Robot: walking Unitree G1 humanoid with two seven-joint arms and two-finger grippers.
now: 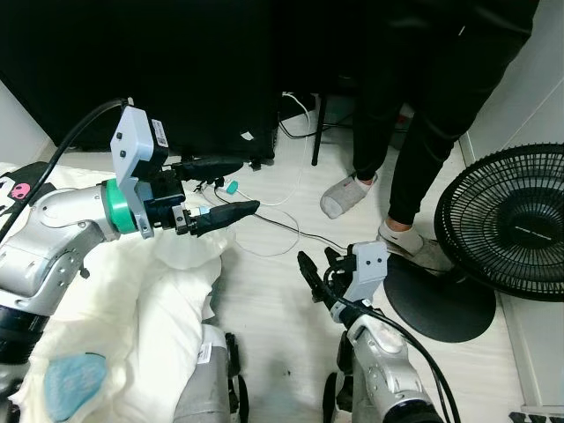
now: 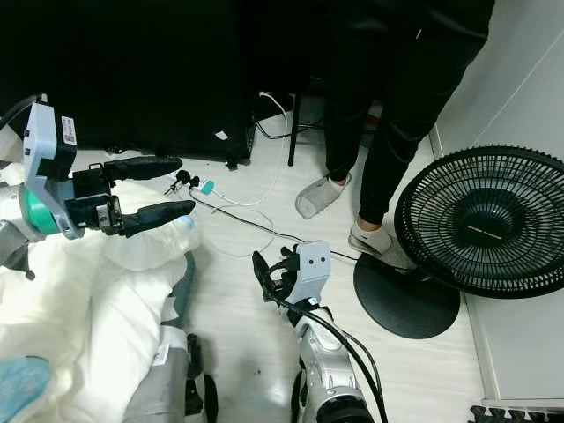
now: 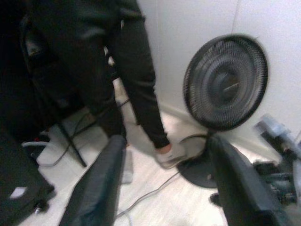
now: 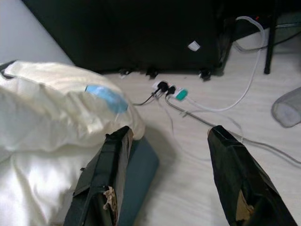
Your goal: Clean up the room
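Two hazards: open, empty left gripper (image 1: pixel 225 188), left of frame, may snag floor cables (image 1: pixel 273 231); open right gripper (image 1: pixel 319 269), lower centre, nears a person's foot (image 1: pixel 345 196).

You see a person (image 1: pixel 423 106) in dark trousers and grey slippers (image 1: pixel 345 196) standing on the pale floor (image 1: pixel 282 291), just beside a black fan (image 1: pixel 507 220) whose round base (image 1: pixel 441 304) sits near their foot. Behind them runs a dark cabinet (image 1: pixel 159 79). White cables (image 1: pixel 295 189) trail across the floor to a plug strip (image 4: pixel 170 90) by the cabinet's foot.
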